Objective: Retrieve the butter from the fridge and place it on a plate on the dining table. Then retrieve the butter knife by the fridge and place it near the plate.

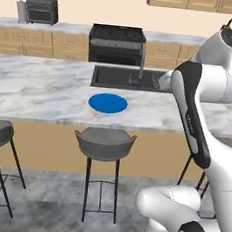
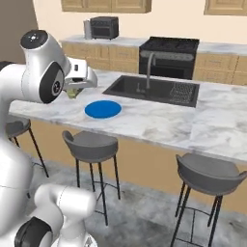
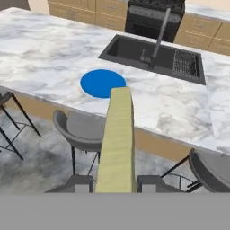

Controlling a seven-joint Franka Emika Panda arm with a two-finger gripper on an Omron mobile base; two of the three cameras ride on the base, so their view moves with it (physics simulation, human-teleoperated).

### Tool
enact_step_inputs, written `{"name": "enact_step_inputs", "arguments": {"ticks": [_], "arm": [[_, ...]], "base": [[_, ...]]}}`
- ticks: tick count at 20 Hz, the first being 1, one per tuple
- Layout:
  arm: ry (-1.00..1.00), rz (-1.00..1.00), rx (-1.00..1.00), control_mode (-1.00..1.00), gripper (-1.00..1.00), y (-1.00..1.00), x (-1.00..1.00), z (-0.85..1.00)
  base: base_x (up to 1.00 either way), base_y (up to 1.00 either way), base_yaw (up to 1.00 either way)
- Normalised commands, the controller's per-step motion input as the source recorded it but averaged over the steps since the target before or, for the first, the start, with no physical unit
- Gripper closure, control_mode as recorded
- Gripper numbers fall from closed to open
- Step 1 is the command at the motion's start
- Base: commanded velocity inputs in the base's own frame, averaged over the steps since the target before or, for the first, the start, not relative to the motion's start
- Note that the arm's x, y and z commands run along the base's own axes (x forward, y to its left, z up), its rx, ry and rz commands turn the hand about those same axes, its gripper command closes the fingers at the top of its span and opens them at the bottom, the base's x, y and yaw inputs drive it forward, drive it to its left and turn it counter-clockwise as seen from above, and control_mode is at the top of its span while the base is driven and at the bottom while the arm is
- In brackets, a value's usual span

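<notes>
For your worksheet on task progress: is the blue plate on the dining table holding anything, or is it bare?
Bare. The blue plate shows plain blue; the butter is held in the gripper, short of the dining table.

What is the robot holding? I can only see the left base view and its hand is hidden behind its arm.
Observer: In the hand view, the butter, a thin yellow stick, is pinched between the gripper tips.
Operator: Is it over the blue plate yet?
Observer: No. In the right base view, the hand is short of the dining table, left of the plate.
Operator: Is anything on the plate?
Observer: The hand view looks down on it, and the part not hidden by the butter is bare blue.
</notes>
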Motion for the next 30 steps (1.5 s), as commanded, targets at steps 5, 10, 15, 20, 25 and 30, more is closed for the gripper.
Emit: {"name": "enact_step_inputs", "arguments": {"ticks": [5, 10, 15, 20, 25, 30], "arm": [[0.00, 0.00, 0.00, 1.00, 1.00, 0.00, 0.00, 0.00], [0.00, 0.00, 0.00, 1.00, 1.00, 0.00, 0.00, 0.00], [0.00, 0.00, 0.00, 1.00, 1.00, 0.00, 0.00, 0.00], [0.00, 0.00, 0.00, 1.00, 1.00, 0.00, 0.00, 0.00], [0.00, 0.00, 0.00, 1.00, 1.00, 0.00, 0.00, 0.00], [0.00, 0.00, 0.00, 1.00, 1.00, 0.00, 0.00, 0.00]], "base": [[0.67, 0.48, -0.26], [0.51, 0.39, -0.19], [0.45, 0.26, -0.09], [0.68, 0.18, -0.02], [0.51, 0.26, 0.00], [0.27, 0.35, 0.00]]}}
